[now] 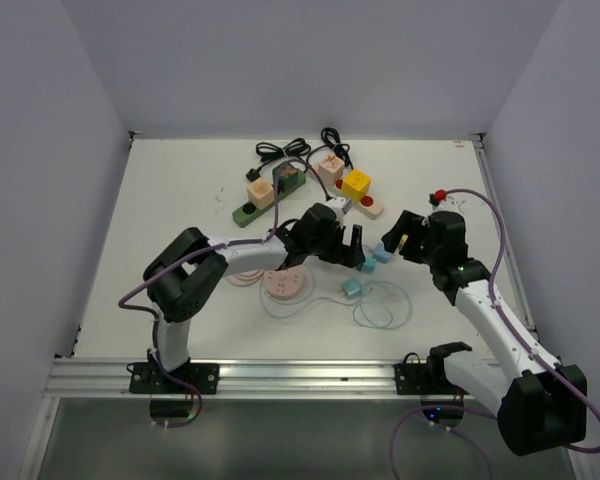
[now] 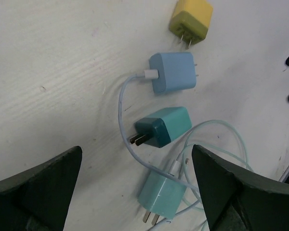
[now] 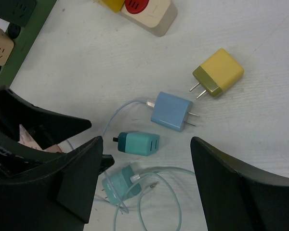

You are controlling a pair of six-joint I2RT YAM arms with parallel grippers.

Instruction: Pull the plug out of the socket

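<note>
A teal plug [image 2: 164, 126] with a dark prong end lies loose on the white table, free of any socket. My left gripper [image 2: 135, 161] hovers just over it, open and empty, its black fingers [image 1: 356, 243] spread wide. A light teal plug [image 2: 163, 192] with its pale cable lies between those fingers, lower down. My right gripper [image 3: 145, 144] is open too and hangs above the same teal plug [image 3: 137, 143], apart from it. A round pink socket [image 1: 283, 285] sits under the left arm.
A blue plug [image 3: 172, 110] with a white cable and a yellow plug [image 3: 219, 72] lie close by. A green power strip [image 1: 265, 200], a yellow cube adapter [image 1: 357, 183] and a beige strip [image 1: 370, 207] stand further back. The pale cable loops [image 1: 385, 305] lie toward the front.
</note>
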